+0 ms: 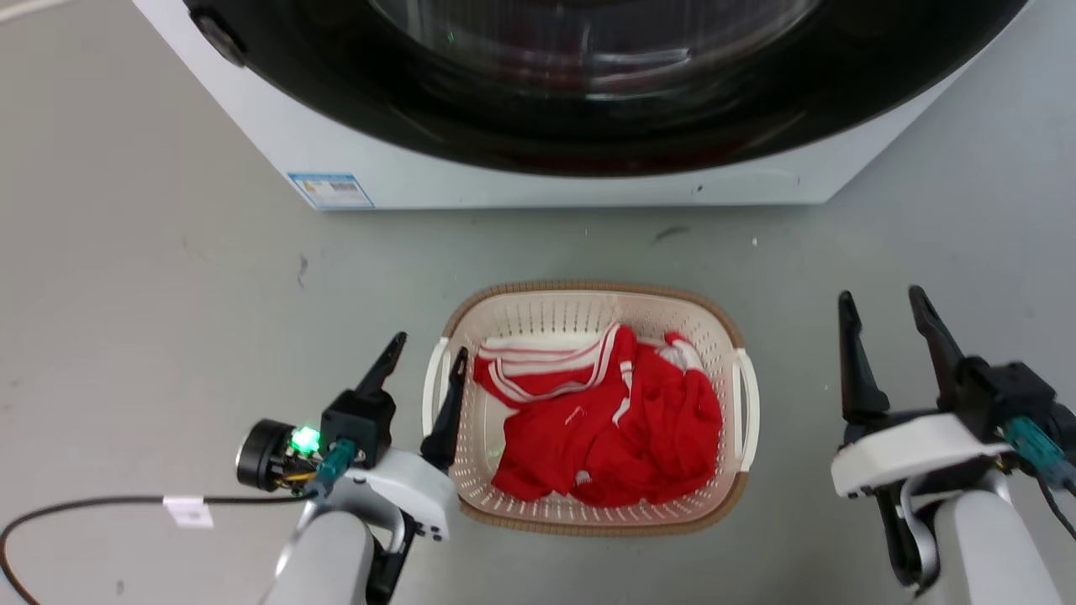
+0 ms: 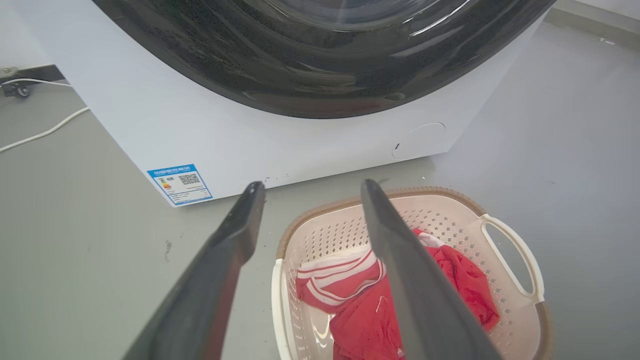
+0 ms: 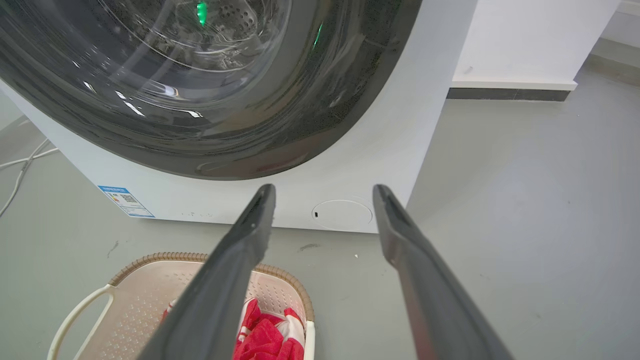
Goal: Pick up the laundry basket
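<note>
Both jaws gape empty — left pair astride the laundry basket (image 1: 546, 318) handle (image 1: 432, 382).

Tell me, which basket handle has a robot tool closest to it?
The left handle: the left tool sits right over it, while the right tool is well off the right handle.

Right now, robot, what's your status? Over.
Left hand open over laundry basket handle. Right hand open, beside it, apart. Basket on floor, red clothes inside. Nothing blocking.
</note>
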